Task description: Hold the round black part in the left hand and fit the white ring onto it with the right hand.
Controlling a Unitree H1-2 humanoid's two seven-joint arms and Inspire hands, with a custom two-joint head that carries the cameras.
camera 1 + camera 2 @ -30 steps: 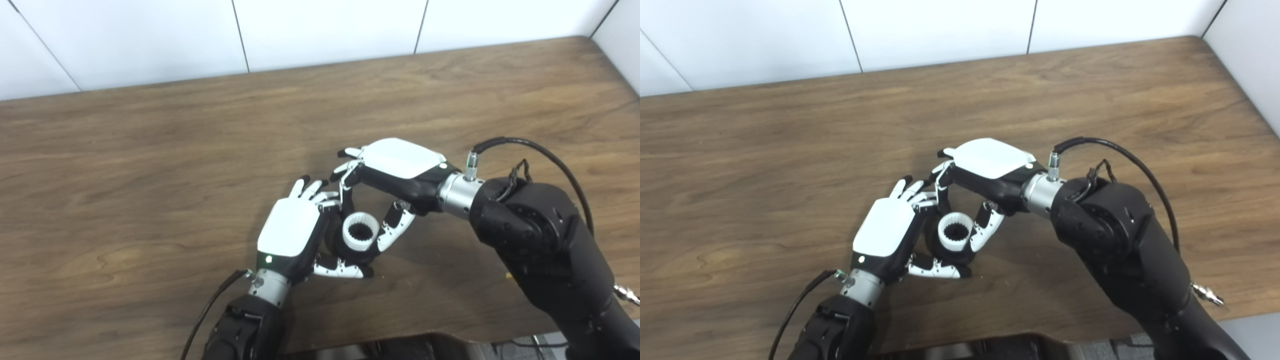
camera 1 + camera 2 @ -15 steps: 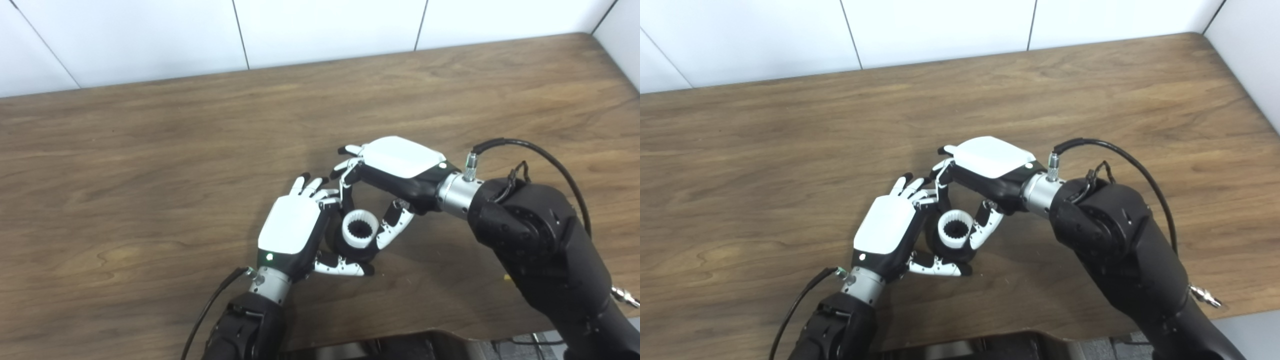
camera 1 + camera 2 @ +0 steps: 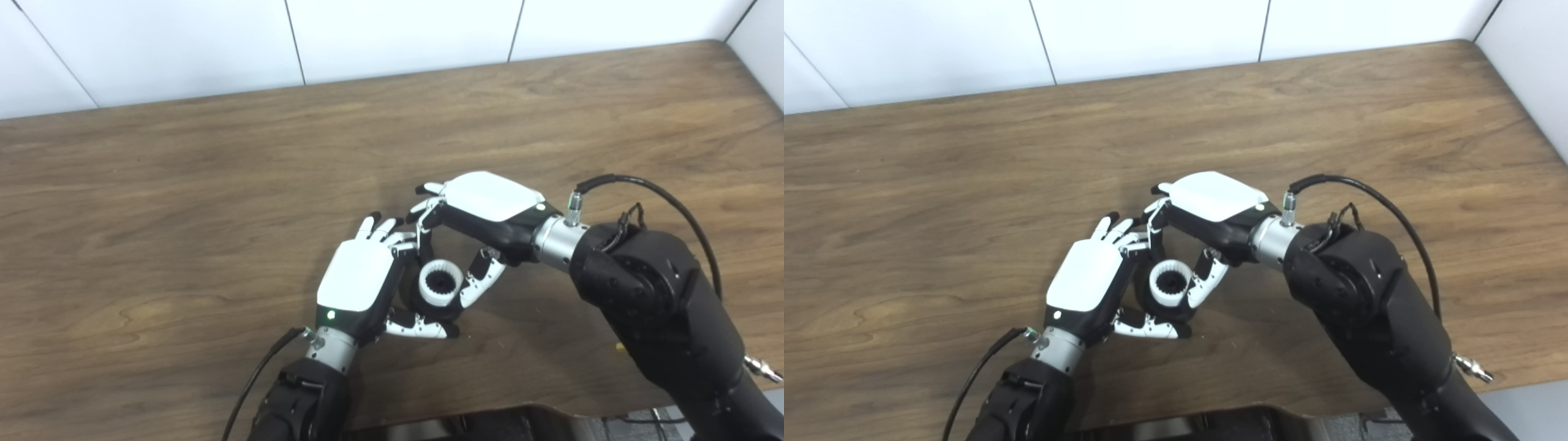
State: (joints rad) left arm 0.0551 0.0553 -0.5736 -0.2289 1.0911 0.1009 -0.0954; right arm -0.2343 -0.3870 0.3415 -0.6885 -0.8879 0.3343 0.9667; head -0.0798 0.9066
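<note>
The left robot hand (image 3: 358, 283) is closed around the round black part (image 3: 411, 302), with its white back facing up and its thumb stretched under the part, near the counter (image 3: 184, 202). The white ring (image 3: 440, 282) sits on top of this black part; its inner side is toothed and the dark opening faces upward. The right robot hand (image 3: 487, 211) reaches in from the right and bends down over the ring. Its fingers (image 3: 424, 228) touch the ring on the far side and its thumb is at the right side, so it is clamped on the ring. Both robot hands meet near the middle of the brown wooden counter. Behind the counter stands a white panelled wall (image 3: 398, 30).
</note>
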